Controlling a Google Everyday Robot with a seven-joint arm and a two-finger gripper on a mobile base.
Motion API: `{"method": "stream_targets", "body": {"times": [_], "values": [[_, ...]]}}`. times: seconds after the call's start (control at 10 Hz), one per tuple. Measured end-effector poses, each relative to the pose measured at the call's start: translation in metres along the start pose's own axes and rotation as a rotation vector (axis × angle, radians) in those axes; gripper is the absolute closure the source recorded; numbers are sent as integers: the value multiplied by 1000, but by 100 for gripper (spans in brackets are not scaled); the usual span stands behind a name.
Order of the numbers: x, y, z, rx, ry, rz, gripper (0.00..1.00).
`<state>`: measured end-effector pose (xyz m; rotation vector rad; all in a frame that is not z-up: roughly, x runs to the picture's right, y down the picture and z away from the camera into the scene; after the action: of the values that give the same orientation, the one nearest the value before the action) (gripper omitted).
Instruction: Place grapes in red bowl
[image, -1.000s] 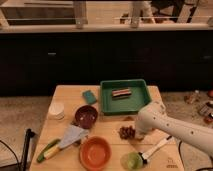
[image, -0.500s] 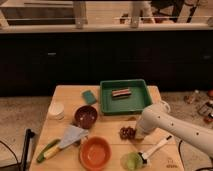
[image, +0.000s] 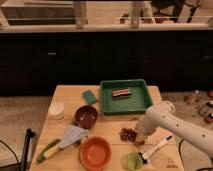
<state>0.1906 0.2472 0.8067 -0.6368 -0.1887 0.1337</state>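
Observation:
The grapes (image: 127, 133), a small dark reddish-brown cluster, lie on the wooden table (image: 107, 127) in front of the green tray. My gripper (image: 140, 137) is at the end of the white arm that reaches in from the right. It is low over the table, right against the right side of the grapes, and partly hides them. The red-orange bowl (image: 95, 152) stands empty near the front edge, left of the grapes. A darker maroon bowl (image: 86, 116) stands further back left.
A green tray (image: 124, 102) with a small bar in it sits at the back. A green sponge (image: 90, 96), a white cup (image: 56, 110), a grey cloth (image: 72, 135), a yellow-green item (image: 47, 150), a green round object (image: 131, 161) and a white utensil (image: 156, 148) lie around.
The arm has shifted slightly and the gripper has risen slightly beside the grapes. The grapes and bowls have stayed in place.

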Motion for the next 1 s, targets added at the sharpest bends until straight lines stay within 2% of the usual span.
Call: {"method": "stream_targets", "body": {"times": [0.6,0.8,1.0], "values": [[11,6,-15,13,-20,-15,20],[5,7,-18,15,-21,-37,20],[-9,7,-16,12,-20,-71,20]]}}
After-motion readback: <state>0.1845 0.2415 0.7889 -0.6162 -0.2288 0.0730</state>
